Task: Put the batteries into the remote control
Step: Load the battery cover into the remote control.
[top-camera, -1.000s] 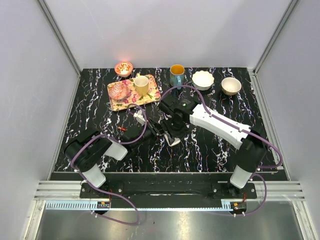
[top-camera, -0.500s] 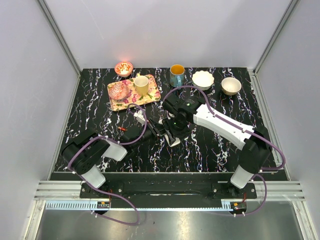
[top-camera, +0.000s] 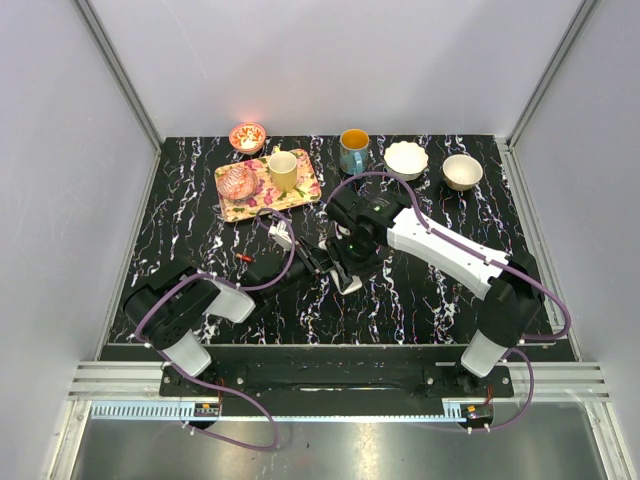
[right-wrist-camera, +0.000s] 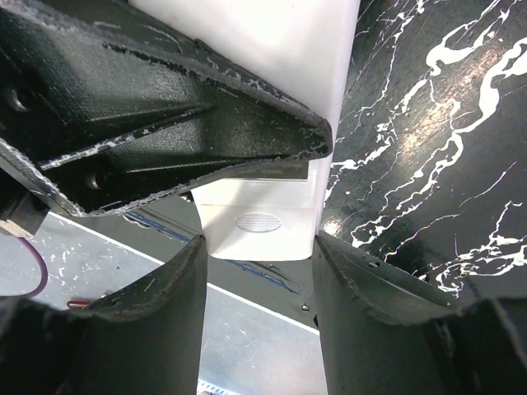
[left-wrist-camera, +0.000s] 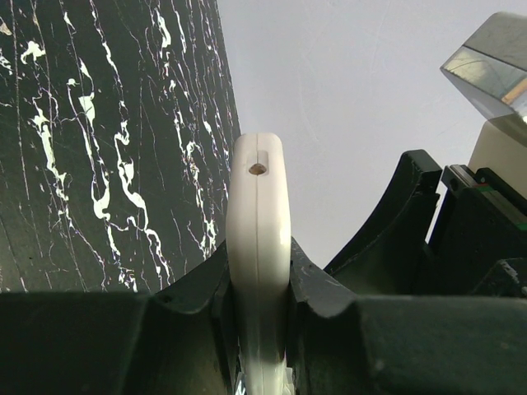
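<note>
The white remote control [top-camera: 349,284] hangs above the middle of the table, held between both grippers. In the left wrist view it shows edge-on [left-wrist-camera: 259,206], and my left gripper [left-wrist-camera: 259,267] is shut on its broad faces. My right gripper [right-wrist-camera: 257,247] closes across the width of the remote control [right-wrist-camera: 272,49], both fingers touching its lower corners, with the left gripper [right-wrist-camera: 165,123] just above. From above, the left gripper [top-camera: 322,262] and right gripper [top-camera: 347,270] meet at the remote. One red battery [top-camera: 243,258] lies on the table left of them. The other batteries do not show.
A small white part of the left arm sits behind the left gripper. A floral tray [top-camera: 305,185] at the back left holds a yellow cup [top-camera: 283,170] and a pink glass bowl [top-camera: 238,182]. A small orange bowl [top-camera: 247,136], a blue mug [top-camera: 353,150] and two white bowls [top-camera: 405,158] [top-camera: 462,171] line the back edge.
The right arm's forearm has shifted slightly to the right and back. Both grippers and the remote stay in the same place.
</note>
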You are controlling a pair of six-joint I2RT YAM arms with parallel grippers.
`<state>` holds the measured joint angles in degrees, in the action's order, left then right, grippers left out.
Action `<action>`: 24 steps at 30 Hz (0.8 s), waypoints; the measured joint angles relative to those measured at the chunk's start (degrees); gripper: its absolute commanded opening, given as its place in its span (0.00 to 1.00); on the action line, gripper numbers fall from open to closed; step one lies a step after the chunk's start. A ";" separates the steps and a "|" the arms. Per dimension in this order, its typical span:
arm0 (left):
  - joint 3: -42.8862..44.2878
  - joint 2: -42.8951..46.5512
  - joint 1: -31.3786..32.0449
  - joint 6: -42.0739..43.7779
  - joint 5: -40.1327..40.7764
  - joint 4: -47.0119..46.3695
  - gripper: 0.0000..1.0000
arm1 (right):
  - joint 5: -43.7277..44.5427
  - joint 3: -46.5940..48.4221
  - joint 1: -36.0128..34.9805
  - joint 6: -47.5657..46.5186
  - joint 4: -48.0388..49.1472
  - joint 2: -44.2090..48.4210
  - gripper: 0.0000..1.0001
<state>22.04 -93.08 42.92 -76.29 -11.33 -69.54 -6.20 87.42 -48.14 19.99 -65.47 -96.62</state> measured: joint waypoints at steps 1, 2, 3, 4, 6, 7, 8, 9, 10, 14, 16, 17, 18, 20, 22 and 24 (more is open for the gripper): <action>0.04 0.00 0.04 0.02 0.00 0.00 0.00 | -0.11 0.00 0.07 0.00 -0.07 0.00 0.00; 0.11 0.00 0.09 0.02 0.00 0.04 0.00 | -0.22 0.00 0.13 0.00 -0.15 0.00 0.00; 0.13 0.00 0.15 0.02 0.00 0.04 0.00 | -0.42 0.07 0.22 0.00 -0.31 0.00 0.01; 0.13 0.00 0.22 0.00 0.00 0.02 0.00 | -0.55 0.11 0.31 0.00 -0.42 0.00 0.02; 0.17 0.00 0.26 -0.02 0.00 0.02 0.00 | -0.59 0.20 0.35 -0.02 -0.57 0.00 0.09; 0.24 0.00 0.26 -0.02 0.00 0.02 0.00 | -0.57 0.24 0.35 -0.02 -0.63 0.00 0.11; 0.31 0.00 0.28 -0.02 0.00 0.02 0.00 | -0.57 0.37 0.37 -0.02 -0.74 0.00 0.12; 0.37 0.00 0.28 -0.02 0.00 0.00 0.00 | -0.57 0.42 0.42 -0.04 -0.81 0.00 0.16; 0.37 0.00 0.28 -0.02 0.02 0.00 0.00 | -0.59 0.44 0.46 -0.07 -0.81 0.00 0.17; 0.39 0.00 0.28 -0.22 0.07 0.04 0.00 | -0.57 0.44 0.48 -0.11 -0.85 0.02 0.24; 0.48 0.00 0.31 -0.26 0.07 0.13 0.00 | -0.52 0.44 0.48 -0.20 -0.85 0.02 0.28; 0.52 0.00 0.31 -0.28 0.04 0.22 0.00 | -0.52 0.44 0.48 -0.22 -0.87 0.02 0.29; 0.57 0.00 0.33 -0.28 0.04 0.31 0.00 | -0.48 0.44 0.50 -0.24 -0.90 0.02 0.29; 0.87 -0.02 0.33 -0.31 0.04 0.57 0.00 | -0.31 0.44 0.55 -0.28 -0.92 0.02 0.29; 0.92 -0.02 0.33 -0.31 0.04 0.59 0.00 | -0.17 0.44 0.59 -0.39 -0.92 0.04 0.30; 1.16 -0.09 0.33 -0.26 0.04 0.68 0.00 | 0.20 0.44 0.59 -0.57 -0.92 0.04 0.31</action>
<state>23.20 -93.17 43.24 -76.55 -11.29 -68.86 -6.00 87.85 -47.55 19.42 -66.39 -96.57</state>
